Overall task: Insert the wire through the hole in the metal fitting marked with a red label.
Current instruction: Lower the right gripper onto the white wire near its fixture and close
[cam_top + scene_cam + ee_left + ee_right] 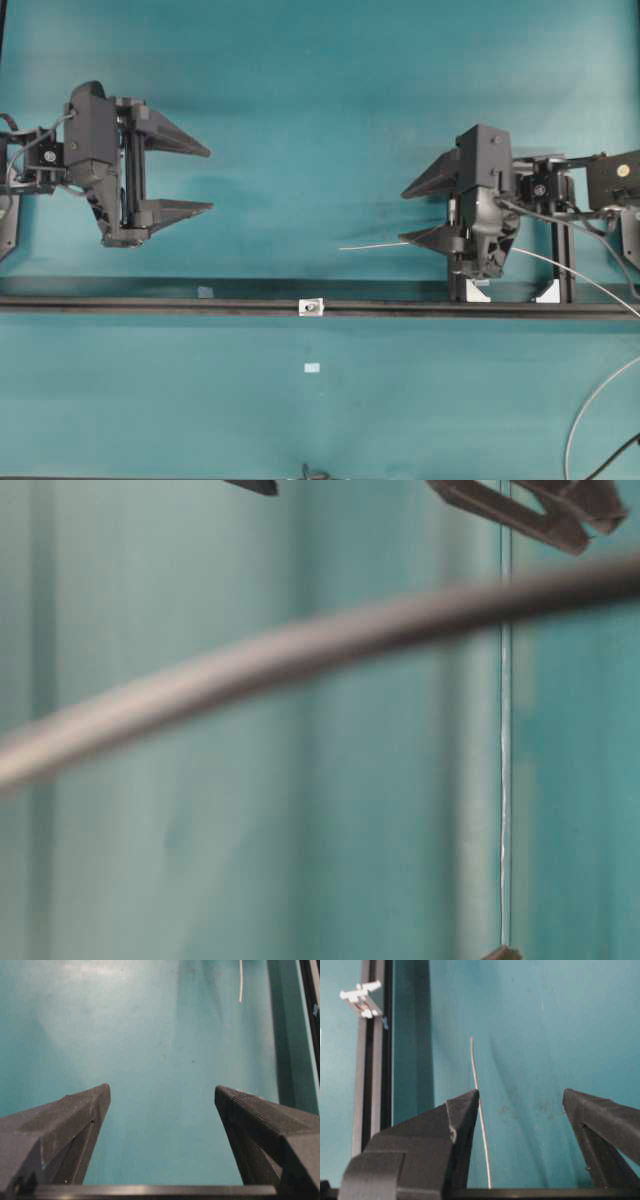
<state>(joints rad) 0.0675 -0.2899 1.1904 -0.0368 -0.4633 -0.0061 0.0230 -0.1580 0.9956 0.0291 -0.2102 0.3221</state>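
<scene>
The thin pale wire (372, 245) sticks out leftward from my right gripper (402, 215), its free end in the air above the dark rail (150, 305). In the right wrist view the wire (475, 1072) runs along the inner face of one finger, and the other finger stands far off, so the right gripper (520, 1092) is open and not clamped on it. The small silvery metal fitting (312, 306) sits on the rail, left of and below the wire tip; it also shows as the metal fitting (361, 997) with a reddish mark. My left gripper (211, 180) is open and empty at upper left.
A black frame (562, 230) with white clamp blocks (478, 291) stands behind my right gripper. The wire's long tail (575, 420) loops off at lower right beside a black cable (612, 455). A small white tag (312, 368) lies below the rail. A blurred cable (300, 650) crosses the table-level view.
</scene>
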